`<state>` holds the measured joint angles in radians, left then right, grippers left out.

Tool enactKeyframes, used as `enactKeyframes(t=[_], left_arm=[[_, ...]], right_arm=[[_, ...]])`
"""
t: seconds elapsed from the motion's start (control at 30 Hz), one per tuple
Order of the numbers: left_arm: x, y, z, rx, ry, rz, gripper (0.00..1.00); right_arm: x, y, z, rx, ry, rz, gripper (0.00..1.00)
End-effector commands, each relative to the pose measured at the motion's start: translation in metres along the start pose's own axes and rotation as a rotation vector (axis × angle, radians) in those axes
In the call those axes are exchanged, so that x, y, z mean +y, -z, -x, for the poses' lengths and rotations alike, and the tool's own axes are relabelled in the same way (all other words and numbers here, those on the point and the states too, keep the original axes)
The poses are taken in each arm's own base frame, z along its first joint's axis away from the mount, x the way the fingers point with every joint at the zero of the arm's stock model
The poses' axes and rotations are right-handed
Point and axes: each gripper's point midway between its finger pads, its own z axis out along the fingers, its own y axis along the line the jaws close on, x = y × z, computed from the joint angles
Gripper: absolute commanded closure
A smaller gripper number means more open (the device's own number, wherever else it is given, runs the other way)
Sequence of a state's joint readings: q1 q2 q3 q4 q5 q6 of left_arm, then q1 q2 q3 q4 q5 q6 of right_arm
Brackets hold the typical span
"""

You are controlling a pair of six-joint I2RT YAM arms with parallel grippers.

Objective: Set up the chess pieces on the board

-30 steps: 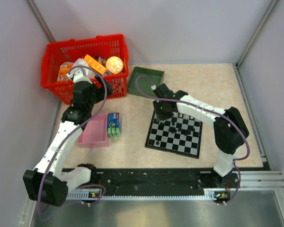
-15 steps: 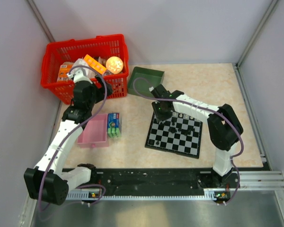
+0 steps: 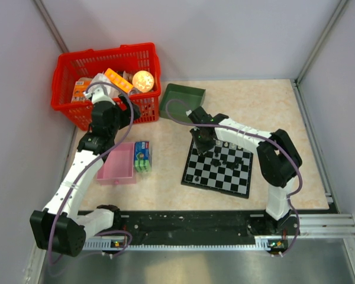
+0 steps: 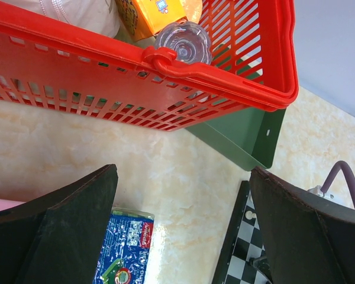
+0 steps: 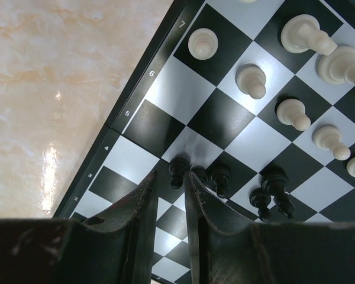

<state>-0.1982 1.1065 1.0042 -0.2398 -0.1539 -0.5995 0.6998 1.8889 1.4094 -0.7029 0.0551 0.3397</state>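
Right wrist view: black pawn (image 5: 178, 170), upright on the board (image 5: 171, 89), directly ahead at the right tool (image 5: 171, 176) tips, narrowed jaws flanking it, clamping not determinable; left tool (image 4: 183, 171) gaping, well apart.

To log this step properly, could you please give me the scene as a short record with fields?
Board: flat on the table
White pawns: lined up in one row on it
Black pieces: bunched by the right pincer
Right pincer: narrow, tips astride a black pawn; grip unsure
Left pincer: wide open, empty, near the basket
Trays: green tray behind the board, pink tray left of it
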Motion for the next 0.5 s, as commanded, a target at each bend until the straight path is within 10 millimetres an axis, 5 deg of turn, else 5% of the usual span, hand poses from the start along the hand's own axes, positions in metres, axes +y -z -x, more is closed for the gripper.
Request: enactKeyframes(t=[0.0,0.47], left_arm=[[-0.0124,0.0091,0.0247,-0.072,0.007,-0.042,0.02],[-0.0134,0.0088,0.0256,-0.071,0.008,-0.045,0.02]], right_arm=[[-0.0003,0.0032,0.0128,-0.031,0.007,0.001,0.76],[-0.0031,-0.0003,0.0102,-0.013,0.01,-0.016,0.78]])
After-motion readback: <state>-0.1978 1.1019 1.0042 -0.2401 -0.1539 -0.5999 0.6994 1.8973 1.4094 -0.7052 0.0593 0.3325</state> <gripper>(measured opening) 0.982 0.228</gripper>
